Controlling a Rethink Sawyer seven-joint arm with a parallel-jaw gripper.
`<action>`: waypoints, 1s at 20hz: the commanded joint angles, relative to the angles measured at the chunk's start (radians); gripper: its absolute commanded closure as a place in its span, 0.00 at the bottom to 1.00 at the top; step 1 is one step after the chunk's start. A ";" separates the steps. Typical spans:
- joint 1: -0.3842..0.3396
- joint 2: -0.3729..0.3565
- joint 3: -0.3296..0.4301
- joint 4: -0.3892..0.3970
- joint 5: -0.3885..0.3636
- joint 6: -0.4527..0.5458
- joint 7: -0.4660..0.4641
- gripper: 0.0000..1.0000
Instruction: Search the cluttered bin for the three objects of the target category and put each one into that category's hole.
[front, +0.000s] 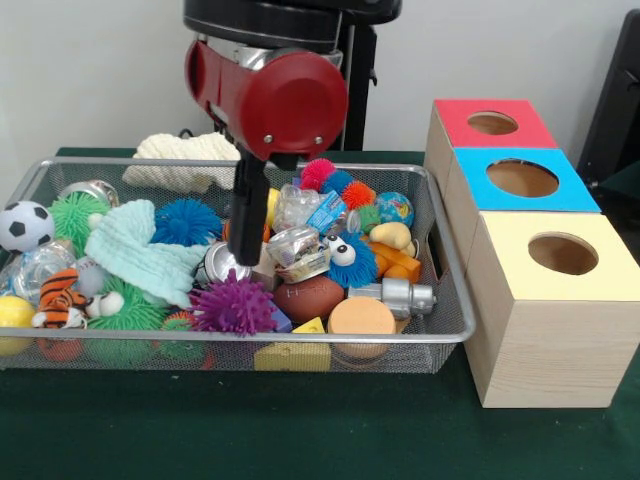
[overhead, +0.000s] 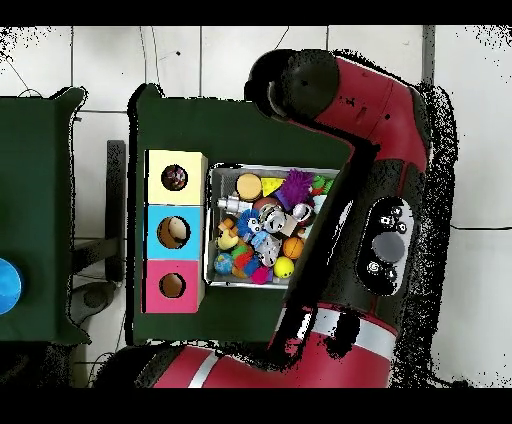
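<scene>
Tool (front: 247, 255) hangs above the middle of the wire bin (front: 440, 335), its black stem over the clutter just left of a crushed plastic wrapper (front: 293, 243); we cannot tell whether it is apart, together or clamped on anything. The target category is not evident to us. Candidates remain in the bin: spiky balls such as the purple one (front: 233, 305) at the near side and the blue one (front: 186, 221) further back, plus a small brown football (front: 308, 298).

Progress, as we judge it: the overhead view shows something dark inside the yellow hole (overhead: 174, 178) and something tan inside the blue hole (overhead: 173, 232); the red hole (overhead: 172, 285) reads unclear. So some sorting may be done, with more left.

The front view shows the three boxes (front: 545, 290) right of the bin but not their interiors. The overhead view hides the tool under the red arm (overhead: 385, 230).
</scene>
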 joint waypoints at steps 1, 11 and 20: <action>-0.038 -0.025 0.141 0.139 -0.062 0.011 -0.209 1.00; -0.052 -0.029 0.169 0.118 -0.111 -0.010 -0.206 1.00; -0.077 -0.028 0.190 0.061 -0.143 0.068 -0.211 1.00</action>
